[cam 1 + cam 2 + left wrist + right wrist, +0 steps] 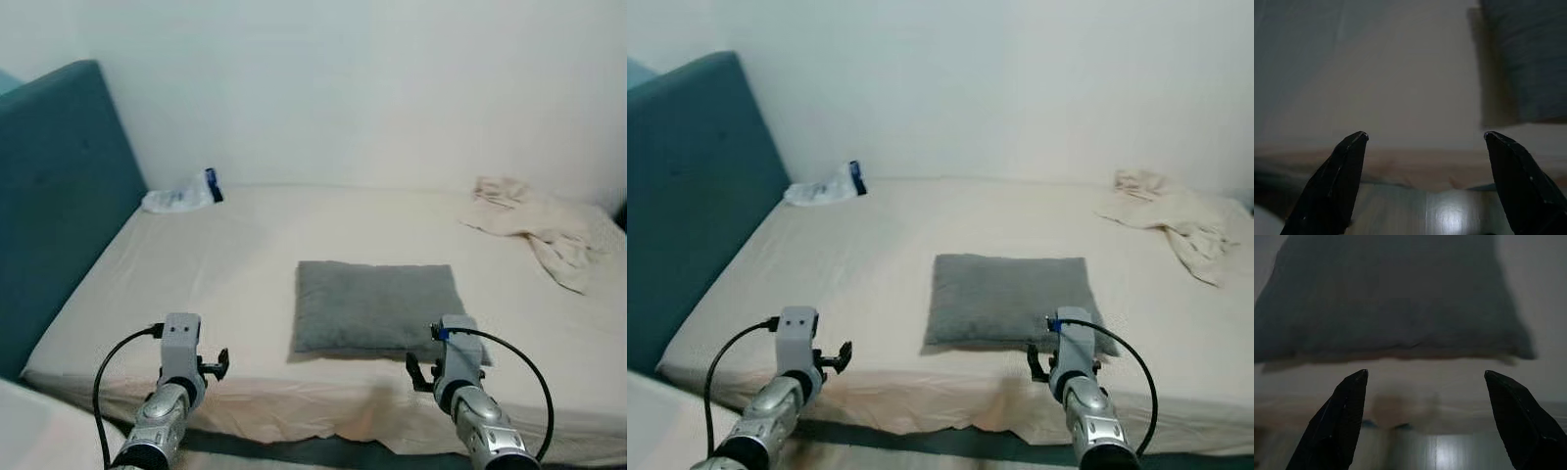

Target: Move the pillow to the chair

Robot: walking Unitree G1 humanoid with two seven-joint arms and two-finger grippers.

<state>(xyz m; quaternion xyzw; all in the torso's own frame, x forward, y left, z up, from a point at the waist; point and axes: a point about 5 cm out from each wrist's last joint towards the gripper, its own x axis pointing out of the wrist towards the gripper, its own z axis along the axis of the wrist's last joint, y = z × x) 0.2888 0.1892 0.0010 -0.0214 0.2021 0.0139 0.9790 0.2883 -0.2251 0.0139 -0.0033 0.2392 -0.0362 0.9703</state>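
Observation:
A grey rectangular pillow (377,305) lies flat on the beige bed sheet (245,264), close to the bed's front edge. My right gripper (1425,373) is open and hangs just short of the pillow's (1391,298) near edge, over the edge of the mattress, with nothing between its fingers. My left gripper (1425,136) is open too, at the bed's front edge left of the pillow, whose corner (1528,58) is in the left wrist view. Both silver arms reach forward, the left arm (174,382) and the right arm (468,392).
A teal headboard (59,196) stands along the left side. A clear plastic bag (181,199) lies at the bed's far left corner. A crumpled cream cloth (539,230) lies at the far right. White wall behind. Pale floor (1449,210) lies below the mattress edge.

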